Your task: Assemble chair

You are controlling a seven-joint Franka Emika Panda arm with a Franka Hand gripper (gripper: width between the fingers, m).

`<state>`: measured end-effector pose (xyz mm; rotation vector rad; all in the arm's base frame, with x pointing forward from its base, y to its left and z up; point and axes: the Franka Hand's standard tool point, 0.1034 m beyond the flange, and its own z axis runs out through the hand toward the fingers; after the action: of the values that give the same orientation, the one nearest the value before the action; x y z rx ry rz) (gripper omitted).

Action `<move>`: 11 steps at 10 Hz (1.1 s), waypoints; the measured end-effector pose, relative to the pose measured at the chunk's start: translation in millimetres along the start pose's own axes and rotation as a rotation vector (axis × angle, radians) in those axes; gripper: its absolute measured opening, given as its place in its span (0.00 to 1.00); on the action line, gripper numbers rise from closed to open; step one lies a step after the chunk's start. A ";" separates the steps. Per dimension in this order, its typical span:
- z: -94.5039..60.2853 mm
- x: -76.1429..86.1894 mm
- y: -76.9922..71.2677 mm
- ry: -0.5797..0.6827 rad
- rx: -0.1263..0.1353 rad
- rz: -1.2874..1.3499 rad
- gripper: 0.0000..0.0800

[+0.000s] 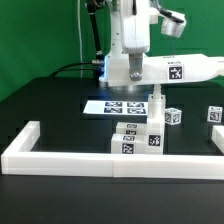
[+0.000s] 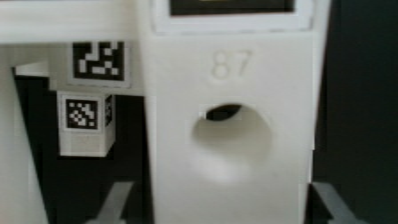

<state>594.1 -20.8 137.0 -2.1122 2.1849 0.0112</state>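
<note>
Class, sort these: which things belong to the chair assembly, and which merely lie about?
Job in hand: large matte white flat slab with a round hole, clamped in the gripper; upright tagged white bar; small tagged white cube; tagged white block at the exterior view's right; cluster of tagged white blocks.
Lying about: thin flat white marker board; long low white border rail.

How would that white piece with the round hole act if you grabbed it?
The white piece looks thick and blocky, so probably stiff, not floppy. Its flat sides shouldn't roll. The matte surface likely isn't slippery between the fingers.
</note>
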 end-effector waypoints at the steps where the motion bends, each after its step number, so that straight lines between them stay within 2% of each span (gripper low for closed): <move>1: 1.0 -0.1 0.4 0.001 -0.002 -0.001 0.36; 3: 2.6 0.6 1.3 0.001 -0.005 -0.001 0.36; 6: 3.3 5.0 8.3 -0.024 -0.026 0.082 0.36; 11: 7.1 1.2 10.1 -0.027 -0.032 0.080 0.36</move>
<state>584.5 -21.2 129.2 -2.0267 2.2674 0.0802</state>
